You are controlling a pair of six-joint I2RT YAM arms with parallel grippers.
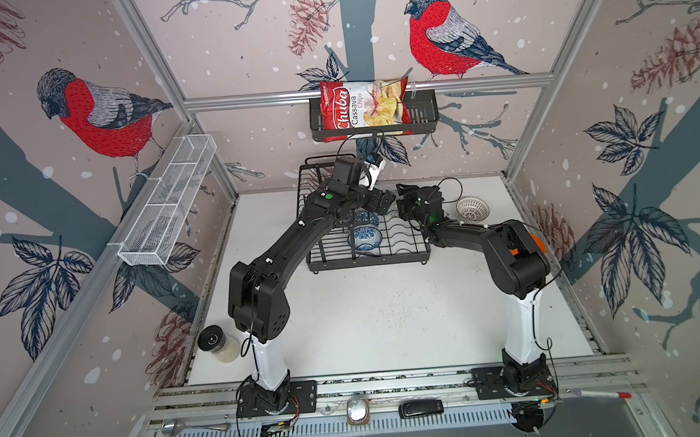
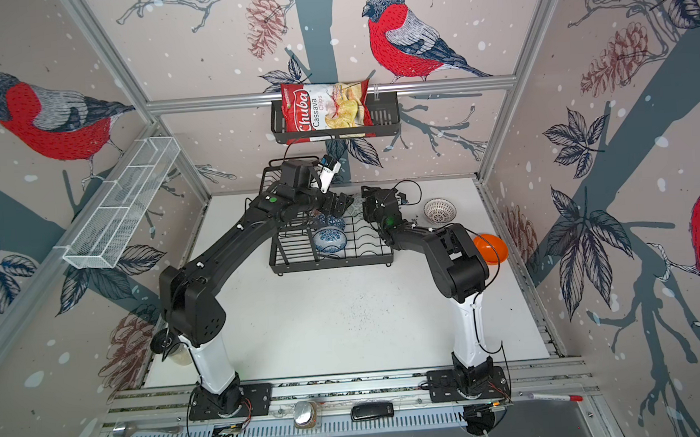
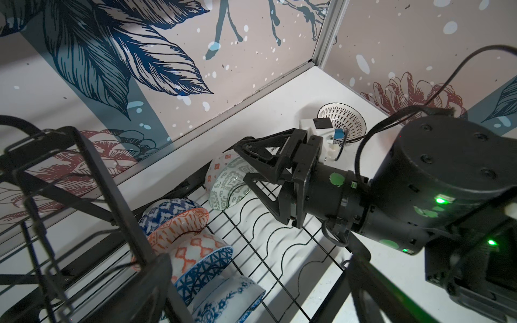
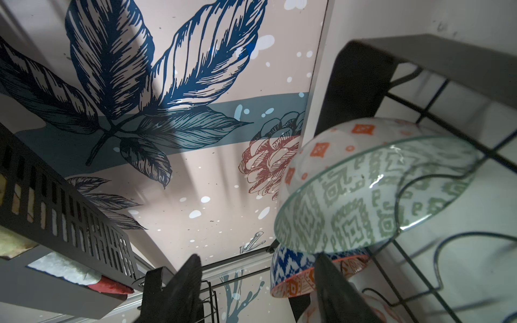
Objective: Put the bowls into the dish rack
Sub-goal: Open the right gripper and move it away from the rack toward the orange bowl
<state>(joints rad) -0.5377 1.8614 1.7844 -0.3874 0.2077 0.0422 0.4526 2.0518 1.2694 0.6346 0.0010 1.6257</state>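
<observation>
Operator: Where is the dish rack (image 1: 367, 263) found?
Observer: It is set on the white table (image 1: 367, 318), near the back wall.
Operator: How are the claws held?
Observer: The left gripper (image 1: 382, 201) is poised above the rack, jaws spread wide, nothing between them. The right gripper (image 3: 242, 160) is parted too, just beside the grey-white patterned bowl (image 3: 223, 187), which is propped on edge in the wavy wires.
Operator: And the other bowls?
Observer: The orange-patterned bowl (image 3: 179, 223), blue triangle-patterned bowl (image 3: 207, 271) and blue-white floral bowl (image 3: 232, 299) are stood in a row in the rack. The white lattice bowl (image 1: 472, 209) and plain orange bowl (image 2: 491, 248) are seen on the table, right of the rack.
</observation>
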